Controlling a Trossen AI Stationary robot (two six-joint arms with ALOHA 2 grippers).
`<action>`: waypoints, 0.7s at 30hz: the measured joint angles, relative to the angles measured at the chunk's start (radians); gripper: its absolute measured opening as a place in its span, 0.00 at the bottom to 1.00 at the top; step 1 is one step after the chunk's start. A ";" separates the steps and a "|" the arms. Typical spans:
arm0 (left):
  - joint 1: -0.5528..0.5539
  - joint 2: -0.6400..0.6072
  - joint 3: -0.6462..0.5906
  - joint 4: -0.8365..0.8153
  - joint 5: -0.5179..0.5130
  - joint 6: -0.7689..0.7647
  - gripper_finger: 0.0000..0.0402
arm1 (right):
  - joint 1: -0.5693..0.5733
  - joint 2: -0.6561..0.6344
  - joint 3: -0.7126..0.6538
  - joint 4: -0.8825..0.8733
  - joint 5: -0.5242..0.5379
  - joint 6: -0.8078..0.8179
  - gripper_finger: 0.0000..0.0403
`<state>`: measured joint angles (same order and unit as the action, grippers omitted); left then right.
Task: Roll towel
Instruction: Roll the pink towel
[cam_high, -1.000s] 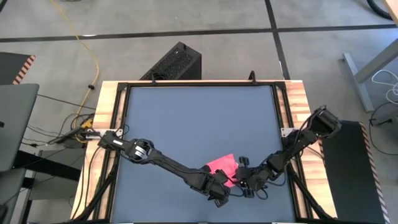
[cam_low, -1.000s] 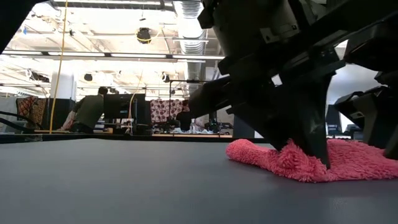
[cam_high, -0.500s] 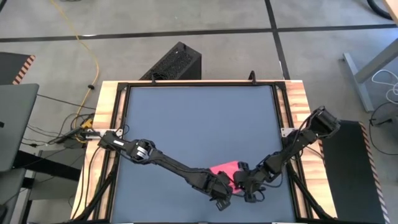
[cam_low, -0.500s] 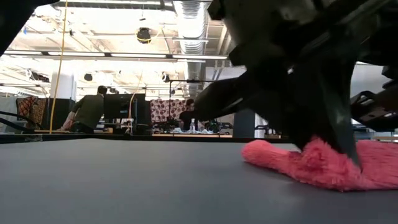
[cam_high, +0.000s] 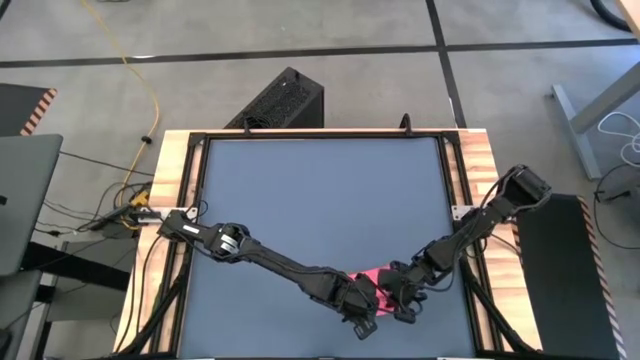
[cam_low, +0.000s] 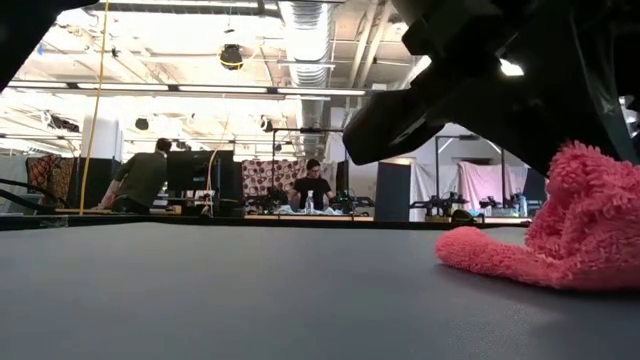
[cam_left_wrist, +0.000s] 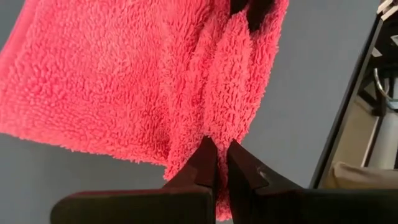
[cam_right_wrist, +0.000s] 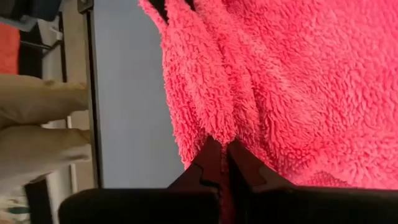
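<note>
The towel (cam_high: 370, 277) lay on the table (cam_high: 320, 190) close to its near edge, right of the middle, and the rest of the grey top ran clear away from it toward the far edge. Both grippers had met over it side by side — the left gripper (cam_high: 362, 312) on its left part, the right gripper (cam_high: 402, 303) on its right part — so neither arm was the nearer; each was already on the cloth.

In the left wrist view the left fingers (cam_left_wrist: 208, 163) were pressed together on a raised fold of pink pile, and in the right wrist view the right fingers (cam_right_wrist: 211, 163) were likewise clamped on a pinch of the edge. From table height the held side stood lifted off the surface while the opposite part trailed flat on the table. The pinched edge seemed to run across between the two grippers, so a roll would probably need both to carry that edge together over the part lying flat — judged from the grips alone
</note>
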<state>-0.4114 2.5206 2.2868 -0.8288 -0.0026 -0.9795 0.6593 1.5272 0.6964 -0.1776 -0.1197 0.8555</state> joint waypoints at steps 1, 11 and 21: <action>0.000 0.000 0.000 -0.001 0.001 -0.006 0.00 | -0.007 -0.001 0.000 0.001 -0.012 0.012 0.06; 0.005 -0.002 0.001 0.018 -0.002 -0.035 0.00 | -0.035 -0.021 -0.003 0.006 -0.111 0.058 0.06; 0.000 -0.038 0.000 0.029 -0.047 0.027 0.00 | -0.032 -0.111 -0.005 -0.006 -0.051 0.002 0.06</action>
<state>-0.4112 2.4828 2.2868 -0.7996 -0.0496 -0.9521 0.6273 1.4167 0.6918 -0.1836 -0.1705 0.8570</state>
